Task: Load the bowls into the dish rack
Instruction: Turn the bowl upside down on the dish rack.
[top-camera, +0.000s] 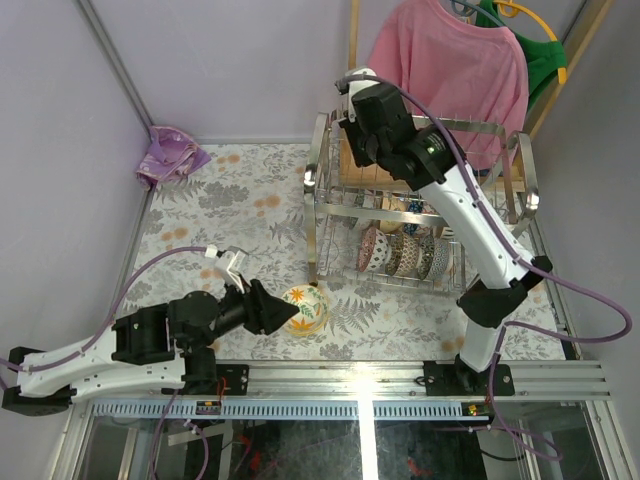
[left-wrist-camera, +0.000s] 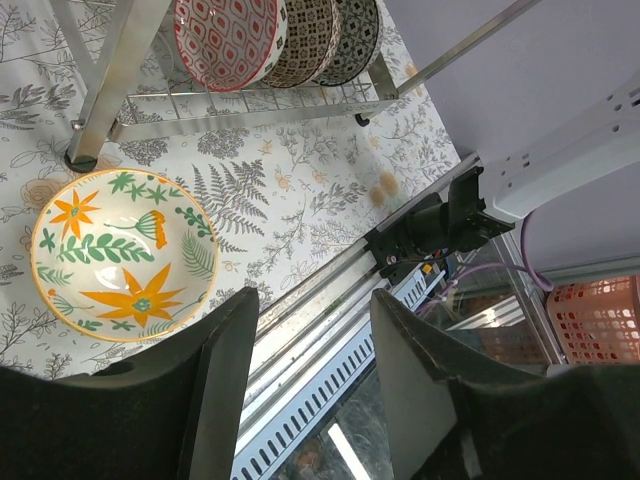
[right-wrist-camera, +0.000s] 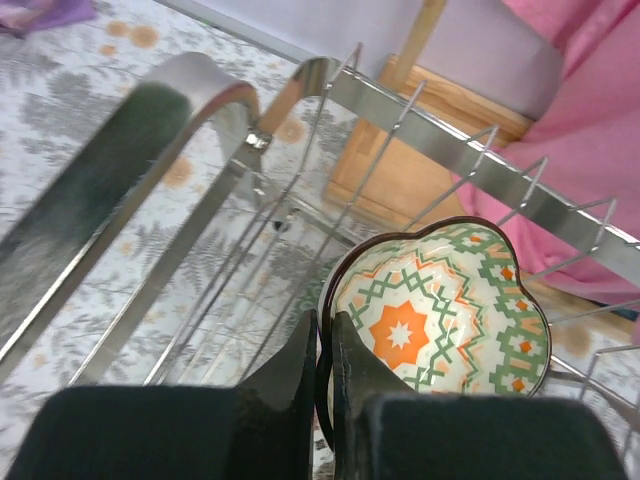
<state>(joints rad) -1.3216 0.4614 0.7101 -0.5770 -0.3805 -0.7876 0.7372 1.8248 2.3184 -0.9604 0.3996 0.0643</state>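
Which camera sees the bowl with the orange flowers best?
The left wrist view: the flower bowl lies close, its whole inside showing. The top external view shows it tiny. The right wrist view misses it, showing only the star bowl.

Lab rig: aluminium-framed booth (top-camera: 110, 60), mounting rail (top-camera: 350, 380).

Bowl (top-camera: 303, 308) on table (top-camera: 220, 200), front-left of dish rack (top-camera: 315, 235).

No writing, label, brand or number is showing clearly enough to be read in any of these views.
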